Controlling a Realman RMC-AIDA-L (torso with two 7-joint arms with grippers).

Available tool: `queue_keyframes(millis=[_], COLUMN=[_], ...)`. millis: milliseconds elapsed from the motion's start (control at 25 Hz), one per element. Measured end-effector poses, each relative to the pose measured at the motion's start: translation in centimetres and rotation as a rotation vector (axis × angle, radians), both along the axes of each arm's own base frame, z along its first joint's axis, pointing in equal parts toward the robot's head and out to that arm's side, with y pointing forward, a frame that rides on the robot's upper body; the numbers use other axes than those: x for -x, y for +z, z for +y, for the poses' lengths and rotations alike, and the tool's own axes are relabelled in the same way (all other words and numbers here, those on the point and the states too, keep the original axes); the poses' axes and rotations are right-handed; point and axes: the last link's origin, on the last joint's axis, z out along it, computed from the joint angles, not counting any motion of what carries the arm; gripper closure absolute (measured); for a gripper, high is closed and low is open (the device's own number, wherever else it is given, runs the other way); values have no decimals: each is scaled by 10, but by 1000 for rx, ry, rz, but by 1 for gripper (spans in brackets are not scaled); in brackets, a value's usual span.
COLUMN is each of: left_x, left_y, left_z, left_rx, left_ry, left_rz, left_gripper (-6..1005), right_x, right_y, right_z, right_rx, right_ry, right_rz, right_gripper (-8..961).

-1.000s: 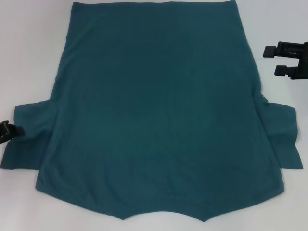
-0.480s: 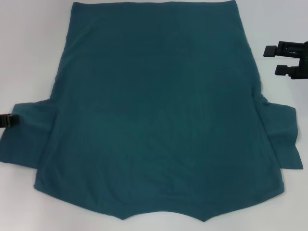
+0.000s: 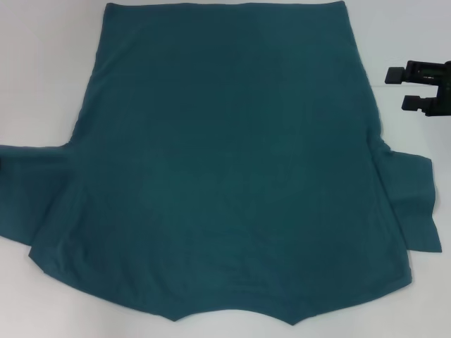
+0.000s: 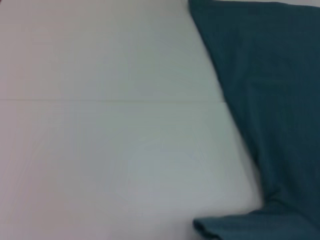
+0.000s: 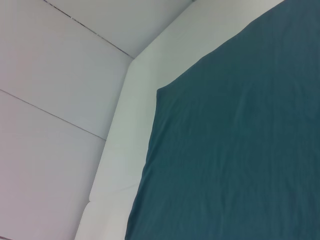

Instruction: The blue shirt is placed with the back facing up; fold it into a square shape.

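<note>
The blue shirt (image 3: 225, 162) lies flat on the white table (image 3: 42, 70), hem at the far side and collar near the front edge. Its left sleeve (image 3: 28, 201) stretches out to the left border of the head view, and its right sleeve (image 3: 412, 204) lies flat. My right gripper (image 3: 396, 89) is open and empty, hovering beside the shirt's right side edge. My left gripper is out of view. The shirt's side and a sleeve show in the left wrist view (image 4: 270, 100). A hem corner shows in the right wrist view (image 5: 235, 150).
Bare white tabletop (image 4: 100, 125) lies to the left of the shirt. In the right wrist view the table's far edge (image 5: 120, 150) meets a pale panelled wall (image 5: 50, 75).
My left gripper has slid left out of the head view. The left sleeve and the near left shoulder corner have shifted left with it. The right arm has not moved.
</note>
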Motion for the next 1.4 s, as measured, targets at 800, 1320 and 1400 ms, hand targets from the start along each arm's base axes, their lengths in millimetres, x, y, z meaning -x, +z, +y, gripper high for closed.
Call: queue_keyframes(millis=[800, 1320, 1400], left_x=[-132, -146, -150], left_y=[-32, -79, -82], left_z=[29, 47, 45], left_rx=[275, 347, 380], left_ry=[113, 123, 82], left_rz=[-129, -127, -124], left_gripper=[966, 949, 947], right_x=[0, 0, 0], right_y=[-4, -6, -7], right_z=[-1, -1, -1], right_rx=[7, 11, 16], right_ry=[2, 0, 2], right_rz=[-1, -7, -12], right_gripper=[35, 35, 35])
